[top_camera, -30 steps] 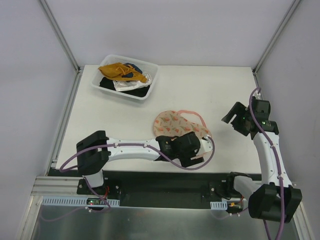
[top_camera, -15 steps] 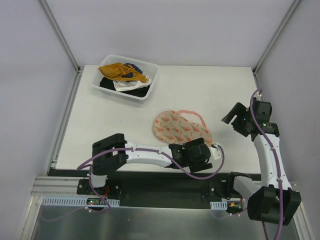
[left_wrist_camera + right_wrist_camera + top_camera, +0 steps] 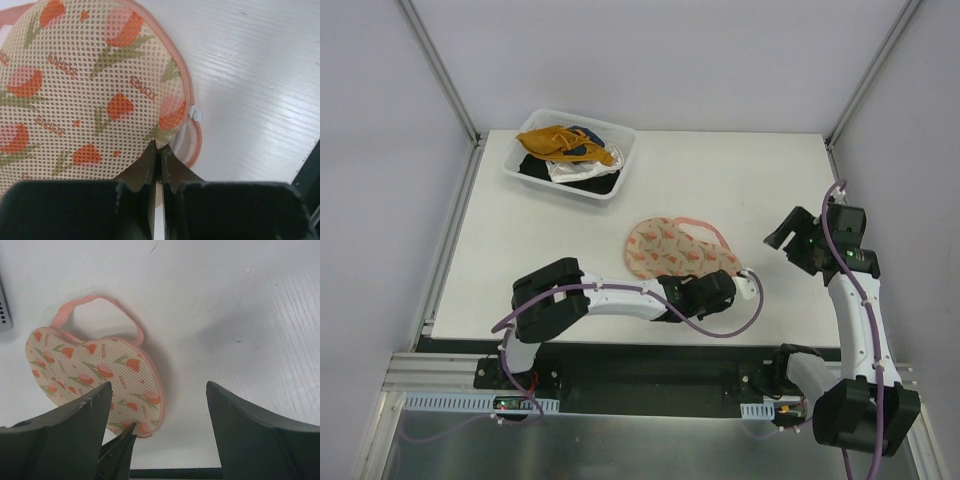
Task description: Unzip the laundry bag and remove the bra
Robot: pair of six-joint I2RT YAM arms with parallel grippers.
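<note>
Evidently little of the task is done. The laundry bag (image 3: 672,252) is seen lying flat on the table (image 3: 750,180), directly ahead of the left gripper (image 3: 160,152), and its zipper is judged to be closed along nearly all of the rim that can be seen. The white zipper pull (image 3: 198,114) is found just ahead of and to the right of the fingertips, untouched. A whitish sliver is shown beneath it, but whether that is an opened gap cannot be told. The bra is not seen anywhere and is presumed to be enclosed in the bag. Unzipping and removal are therefore both left to be done.

The left gripper's jaws are pressed together, and a small pucker of mesh at the bag's nearest edge appears to be pinched between them. The right gripper (image 3: 159,387) is held spread wide with nothing in it, well above and to the side of the bag, which is seen below and left of its fingers.

Compared with a second ago, the left gripper has been lowered onto the bag's near edge, and its jaws, then wide apart, have been closed. The right arm has hardly been moved.
</note>
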